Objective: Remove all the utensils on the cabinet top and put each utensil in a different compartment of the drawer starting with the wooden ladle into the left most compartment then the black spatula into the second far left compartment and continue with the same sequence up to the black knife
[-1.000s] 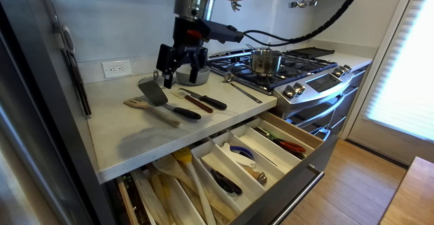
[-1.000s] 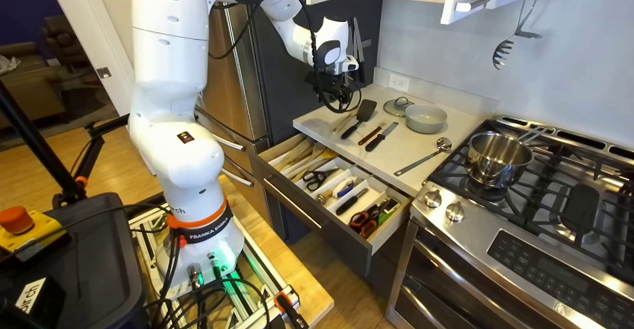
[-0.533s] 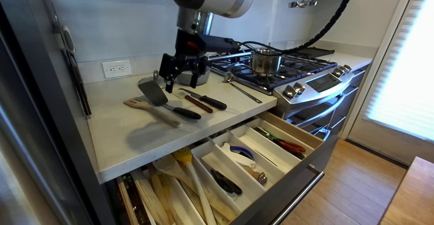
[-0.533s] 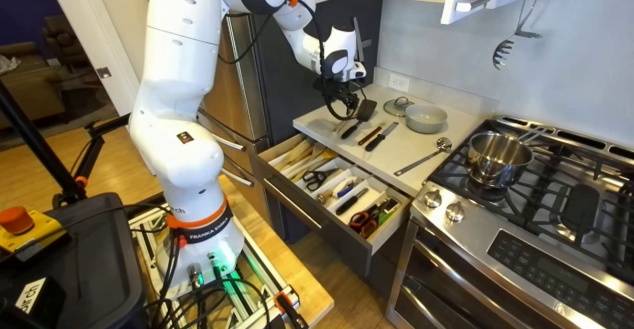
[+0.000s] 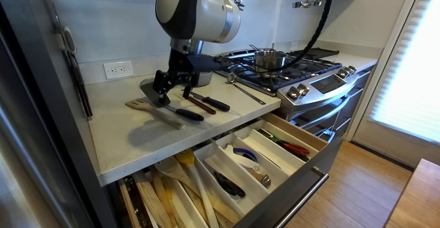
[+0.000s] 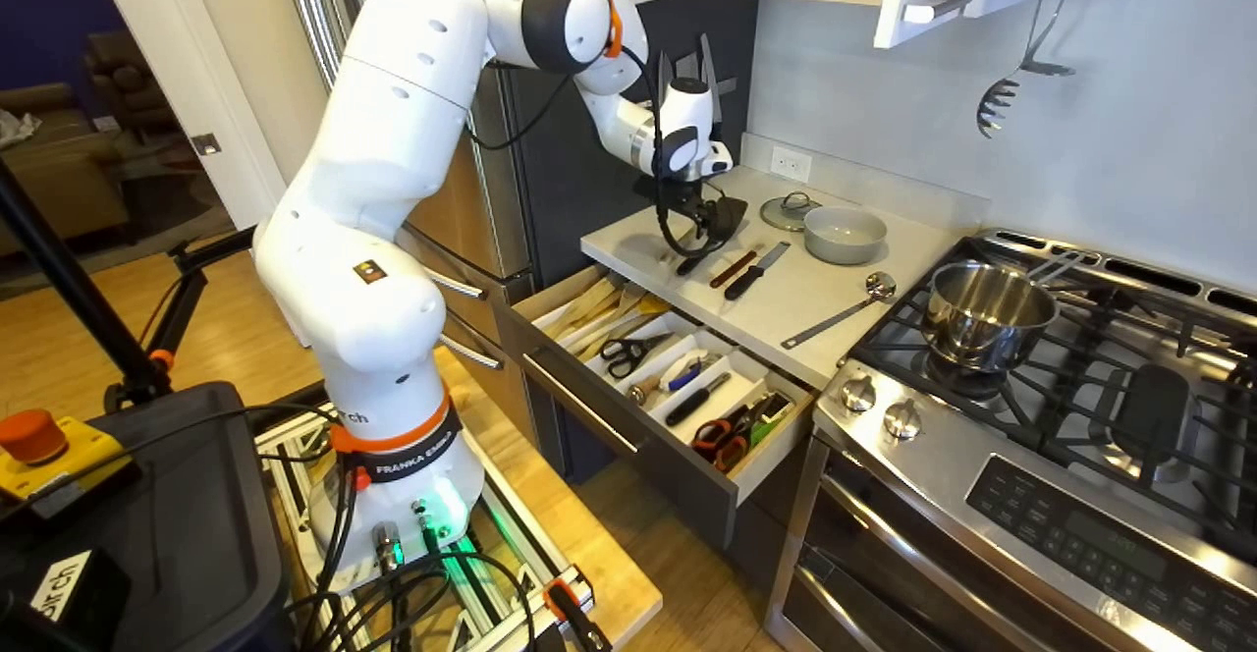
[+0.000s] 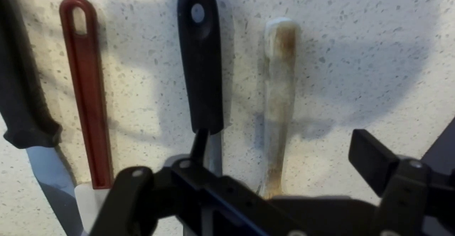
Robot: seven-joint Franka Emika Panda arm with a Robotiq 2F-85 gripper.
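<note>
The wooden ladle [image 5: 156, 113], a slotted, flat-headed wooden utensil, lies on the cabinet top. Beside it are the black spatula [image 5: 189, 114], a red-handled spatula [image 5: 202, 105] and the black knife [image 5: 217, 103]; a metal ladle [image 5: 248, 92] lies nearer the stove. My gripper [image 5: 174, 96] hovers over the spatulas, jaws wide apart and nothing held. In the wrist view the wooden handle [image 7: 280, 86] runs between the fingertips, while the left fingertip overlaps the neck of the black spatula [image 7: 201, 62]. Below, the drawer [image 5: 292, 186] is pulled out, its white compartments partly filled.
Wooden utensils [image 5: 156, 193] fill the drawer's left side; scissors [image 5: 228, 185] and other tools lie farther right. A grey bowl [image 6: 845, 235] and glass lid [image 6: 786, 212] stand at the back. A steel pot [image 6: 987, 318] sits on the stove. The fridge wall [image 5: 44, 83] borders the counter.
The arm has reached farther over the counter and come down, bringing the gripper lower, closer to the utensils. Its jaws have stayed apart, and the utensils lie where they were.
</note>
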